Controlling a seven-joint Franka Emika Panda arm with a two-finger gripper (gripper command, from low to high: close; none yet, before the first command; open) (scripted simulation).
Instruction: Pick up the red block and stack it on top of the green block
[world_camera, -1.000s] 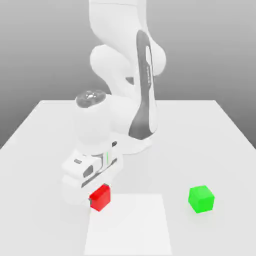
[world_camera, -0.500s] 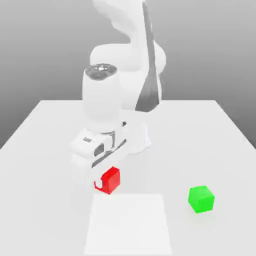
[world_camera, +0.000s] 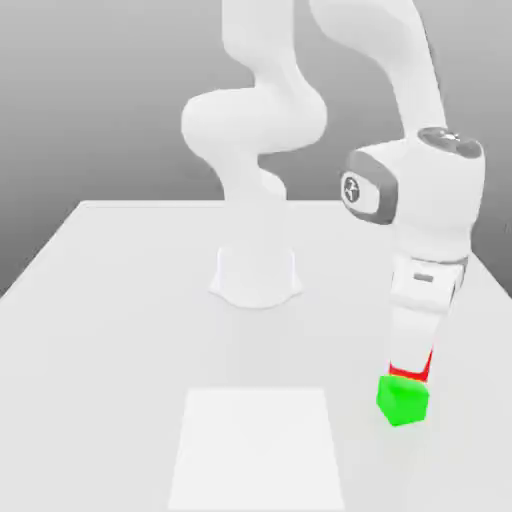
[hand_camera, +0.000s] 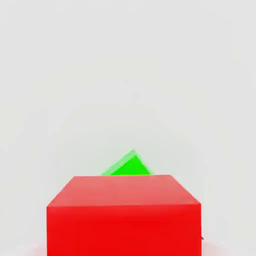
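my end effector (world_camera: 410, 366) points down at the exterior view's right side of the white worktop (world_camera: 120, 330), right above the green block (world_camera: 403, 400). the red block (world_camera: 409, 369) sits between my fingers, directly on top of the green block. i cannot tell whether my fingers clamp it or have let go

A plain white tabletop (world_camera: 100, 330) stretches across the exterior view, its far edge running straight beneath a bare grey backdrop (world_camera: 100, 90) that shades lighter toward the top. Near the front edge lies a brighter white square patch (world_camera: 256, 448), flat on the surface. Soft, even light falls everywhere, casting only faint shadows.
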